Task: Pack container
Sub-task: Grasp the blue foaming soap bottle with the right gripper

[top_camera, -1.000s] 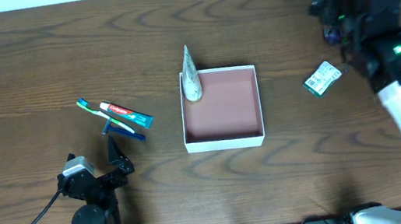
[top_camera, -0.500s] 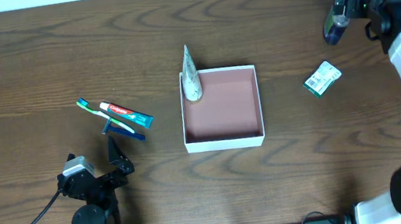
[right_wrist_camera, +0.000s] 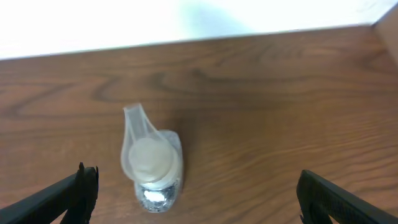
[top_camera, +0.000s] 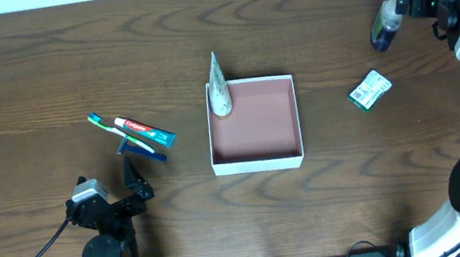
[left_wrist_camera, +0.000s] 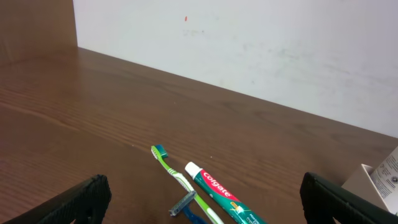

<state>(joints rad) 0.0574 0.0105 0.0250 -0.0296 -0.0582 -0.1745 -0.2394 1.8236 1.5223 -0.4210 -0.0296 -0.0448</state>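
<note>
The container [top_camera: 252,124] sits mid-table, well apart from the spread left hand [top_camera: 110,188] and the spread right hand [right_wrist_camera: 199,193].

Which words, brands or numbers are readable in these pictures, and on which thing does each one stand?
"Colgate": on the toothpaste tube, in the left wrist view.
Print on the green packet: too small to read.
Print on the white tube: blurred, not readable.
On the bottle: no readable label shows.
</note>
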